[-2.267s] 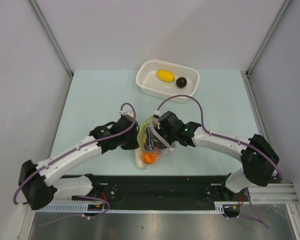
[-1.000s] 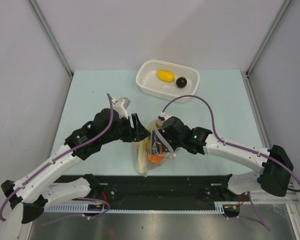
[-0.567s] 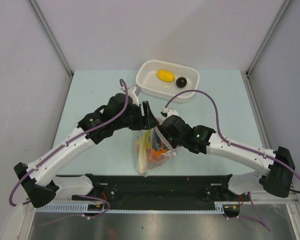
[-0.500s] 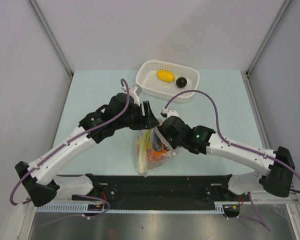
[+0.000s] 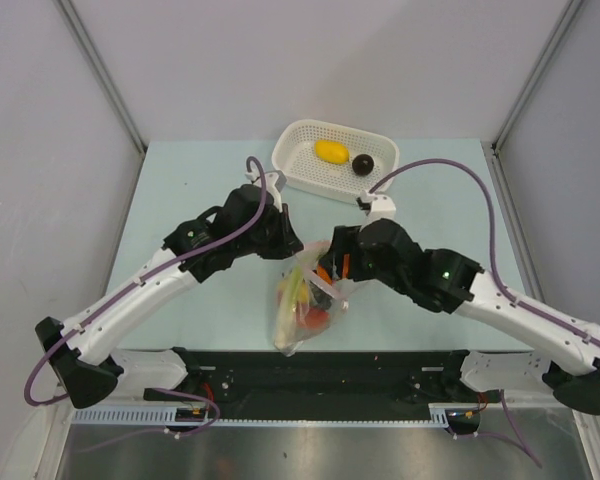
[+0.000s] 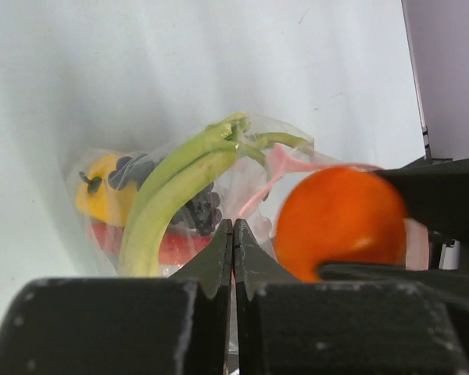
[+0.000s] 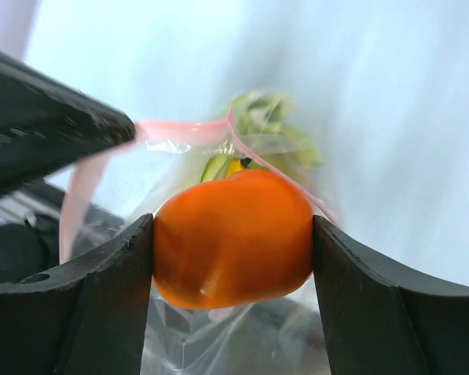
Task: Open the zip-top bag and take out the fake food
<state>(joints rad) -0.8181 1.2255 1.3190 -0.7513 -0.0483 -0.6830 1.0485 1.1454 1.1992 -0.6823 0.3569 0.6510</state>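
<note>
A: Right gripper [image 7: 231, 258]?
B: Clamped on the round orange plastic fruit [image 7: 234, 226], at the mouth of the clear, pink-zipped plastic bag [image 5: 292, 325] lying between the arms.
A: Left gripper [image 6: 233, 234]?
B: Fingers pressed together at the bag's rim; a long green plastic stalk [image 6: 172, 195] lies inside.

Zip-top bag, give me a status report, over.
Left gripper shut on zip-top bag, pink edge. Right gripper shut on orange at bag mouth. Green stalk, red piece inside. Nothing seen blocking.
</note>
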